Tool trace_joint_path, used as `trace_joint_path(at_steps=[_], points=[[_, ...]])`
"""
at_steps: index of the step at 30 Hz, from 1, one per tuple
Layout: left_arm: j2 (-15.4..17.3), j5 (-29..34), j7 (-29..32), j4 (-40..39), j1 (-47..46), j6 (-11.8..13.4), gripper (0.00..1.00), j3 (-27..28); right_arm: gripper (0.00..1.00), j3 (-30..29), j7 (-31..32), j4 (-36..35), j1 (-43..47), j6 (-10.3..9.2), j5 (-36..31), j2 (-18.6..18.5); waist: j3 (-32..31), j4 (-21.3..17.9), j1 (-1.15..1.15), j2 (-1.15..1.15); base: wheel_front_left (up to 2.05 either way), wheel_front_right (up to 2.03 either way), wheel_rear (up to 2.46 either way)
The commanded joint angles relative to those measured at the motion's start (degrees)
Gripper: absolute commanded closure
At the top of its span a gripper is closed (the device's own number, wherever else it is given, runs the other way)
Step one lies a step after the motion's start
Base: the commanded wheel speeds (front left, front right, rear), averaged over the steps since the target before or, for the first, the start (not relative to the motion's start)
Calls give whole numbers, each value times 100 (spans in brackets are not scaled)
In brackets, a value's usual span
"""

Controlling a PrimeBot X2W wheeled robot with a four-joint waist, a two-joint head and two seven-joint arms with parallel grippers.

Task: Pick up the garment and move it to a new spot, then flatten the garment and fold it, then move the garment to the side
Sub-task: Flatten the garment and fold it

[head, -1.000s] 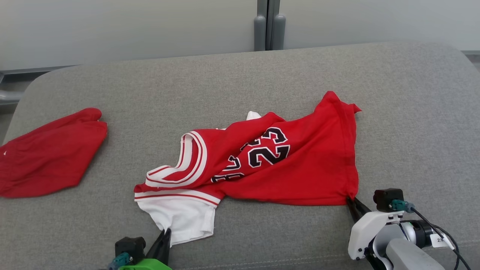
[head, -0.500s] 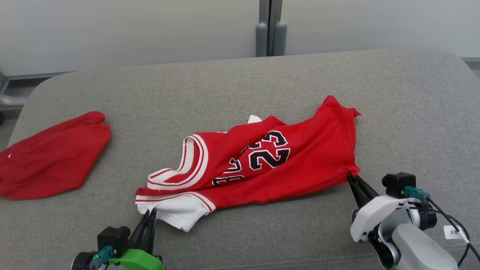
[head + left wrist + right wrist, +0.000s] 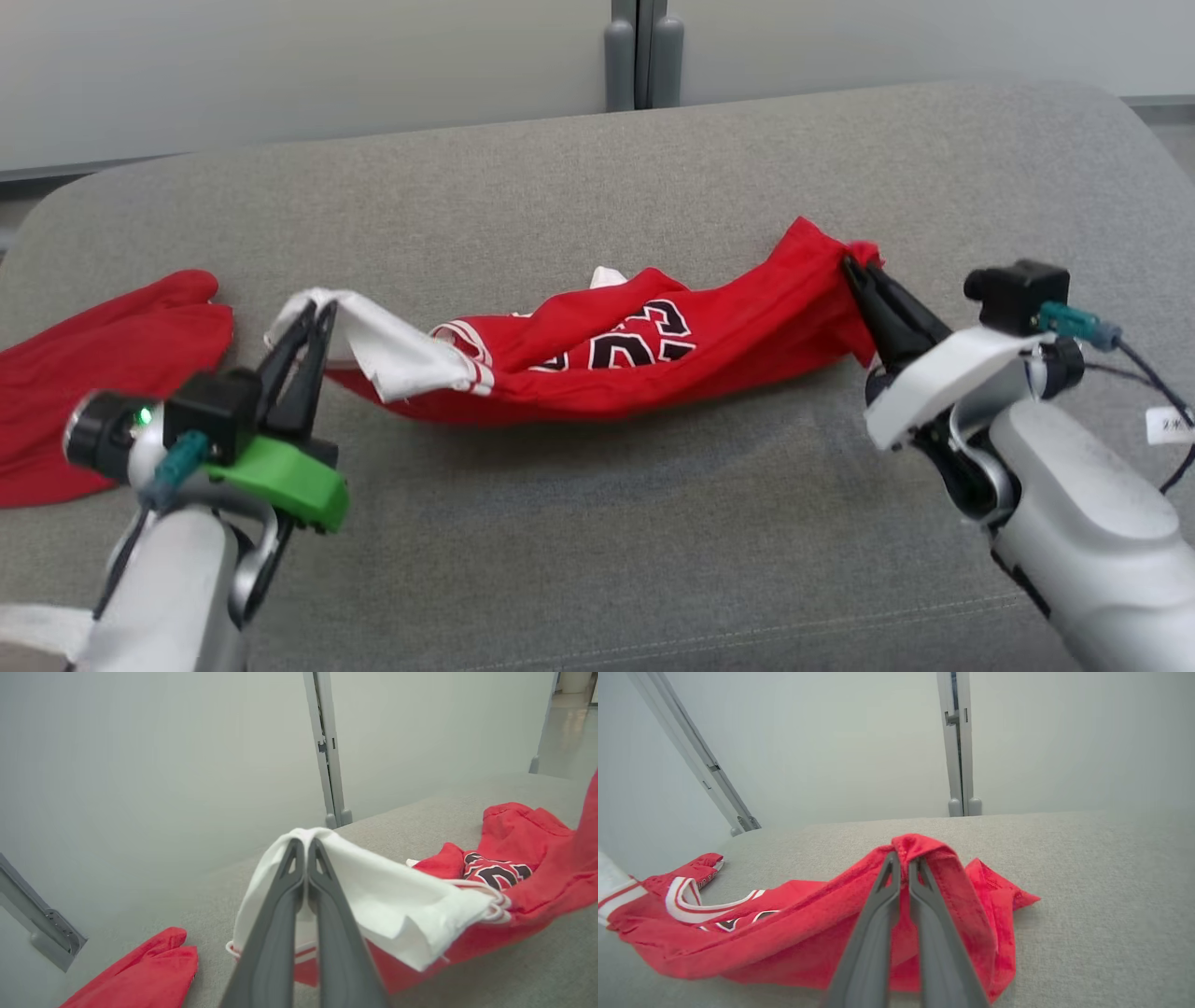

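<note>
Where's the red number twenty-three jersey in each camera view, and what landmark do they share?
Head view: jersey centre, strung between left gripper and right gripper.
Left wrist view: jersey centre to right edge, white end over left gripper.
Right wrist view: jersey lower left to centre, red hem pinched.
Shared landmark: grey wall post, top centre.

left tool (image 3: pixel 311 313) wears a green mount (image 3: pixel 280 476), right tool (image 3: pixel 852 268) a white mount (image 3: pixel 934 378).

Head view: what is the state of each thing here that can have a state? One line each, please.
jersey: held up at both ends, sagging between them, bunched, not yet flat.
left pincer: shut on the jersey's white end.
right pincer: shut on the jersey's red hem.
red cloth: lying rumpled, apart from the jersey, untouched.
</note>
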Motion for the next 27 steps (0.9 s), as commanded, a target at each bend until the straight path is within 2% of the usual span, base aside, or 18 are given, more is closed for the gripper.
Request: trace_joint_path(at_steps=[1, 7, 12, 23, 27], points=[[112, -15, 38, -32, -174, -5, 100, -11, 100, 6, 6, -28, -159, -1, 4, -71, 152, -88, 0, 0, 0, 0, 0], [553, -547, 396, -16, -1538, -7, 100, -436, 100, 321, 210, 95, -1336, 0, 261, -111, 635, -188, 0, 0, 0, 0, 0], [705, -1115, 583, 342, -2789, -7, 100, -932, 100, 523, 412, 473, -2322, 0, 757, -22, 1111, -228, 0, 0, 0, 0, 0], [1143, -2017, 855, 1314, -5393, -8, 100, -2041, 100, 726, 647, 1648, -4643, 0, 1569, 107, 2087, -307, 0, 0, 0, 0, 0], [1220, -2272, 941, 1649, -6161, -8, 100, -2402, 100, 770, 548, 2218, -5341, 0, 1563, 174, 2252, -319, 0, 0, 0, 0, 0]])
